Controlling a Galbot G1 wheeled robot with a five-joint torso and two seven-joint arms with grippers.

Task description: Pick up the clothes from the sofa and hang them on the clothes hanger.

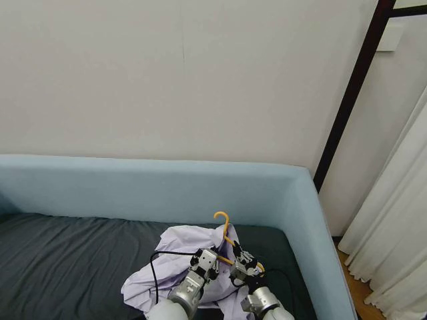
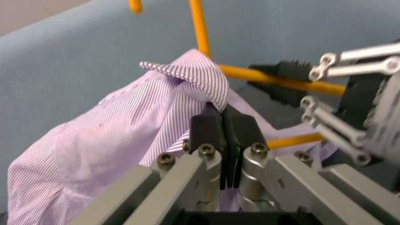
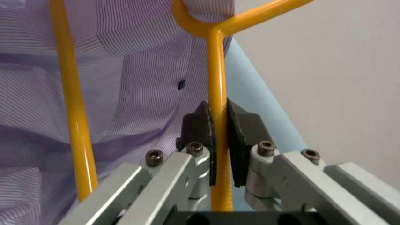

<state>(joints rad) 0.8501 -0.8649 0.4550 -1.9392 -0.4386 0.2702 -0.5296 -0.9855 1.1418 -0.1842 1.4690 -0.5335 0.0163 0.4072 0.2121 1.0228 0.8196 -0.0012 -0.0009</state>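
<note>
A lilac pin-striped shirt [image 1: 167, 263] lies bunched on the dark seat of the sofa [image 1: 67, 253], draped partly over an orange hanger [image 1: 223, 230] whose hook points up. My left gripper [image 1: 205, 259] is shut on a fold of the shirt [image 2: 187, 89] near its collar, with the black pads [image 2: 206, 129] pinching the cloth. My right gripper [image 1: 244, 260] is shut on one orange bar of the hanger [image 3: 216, 98], close beside the left gripper. The right gripper's fingers [image 2: 281, 82] also show clamping the hanger bar [image 2: 275, 79].
The sofa has a pale blue back [image 1: 153, 187] and side rail [image 1: 313, 240]. A white wall rises behind it. A dark post [image 1: 350, 93] and white curtains [image 1: 397, 227] stand to the right. A black cable [image 1: 155, 267] runs over the shirt.
</note>
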